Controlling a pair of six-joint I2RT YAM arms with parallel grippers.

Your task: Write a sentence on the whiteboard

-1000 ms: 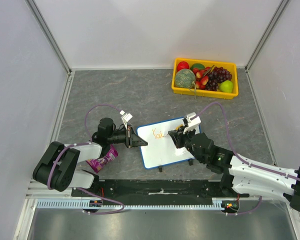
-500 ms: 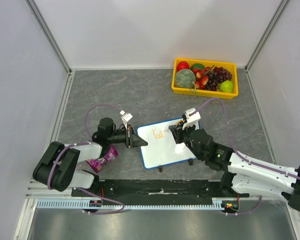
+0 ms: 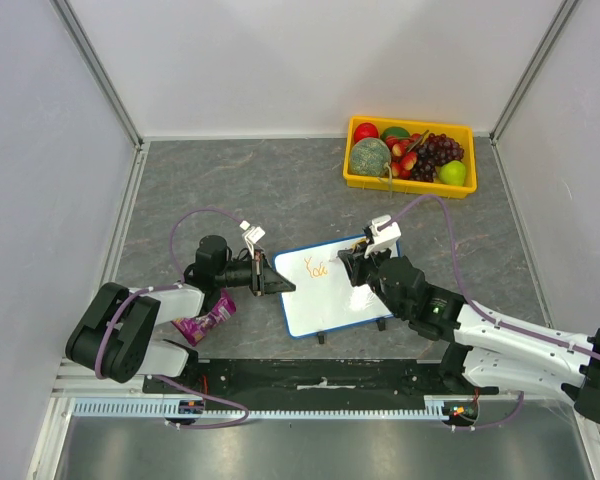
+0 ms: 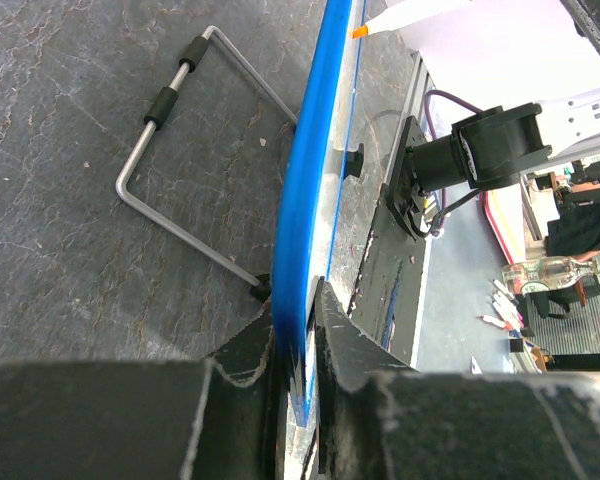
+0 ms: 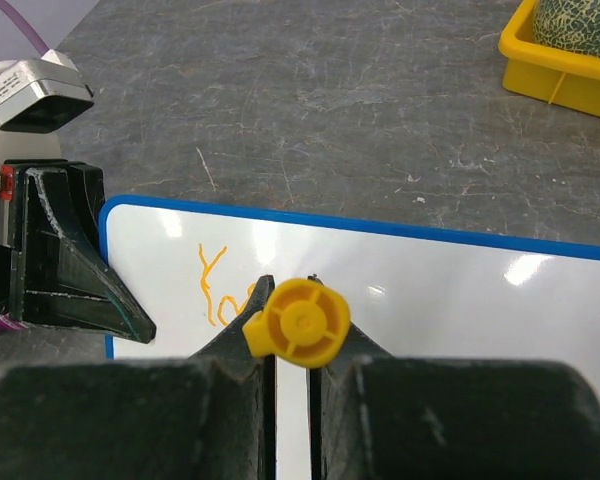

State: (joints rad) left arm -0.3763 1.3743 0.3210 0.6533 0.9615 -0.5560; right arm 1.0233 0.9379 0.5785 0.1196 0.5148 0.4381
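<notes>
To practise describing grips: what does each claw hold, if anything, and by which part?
Left claw: the whiteboard, clamped by its blue left edge. Right claw: a marker, pinched near its yellow back end.

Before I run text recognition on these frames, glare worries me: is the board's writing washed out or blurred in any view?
Right wrist: the whiteboard carries several small glare spots, all clear of the orange lettering, which is sharp. Top external: a bright glare patch near the right claw, none on the writing, lettering small. Left wrist: only the board's blue edge shows, soft up close; writing out of sight.
</notes>
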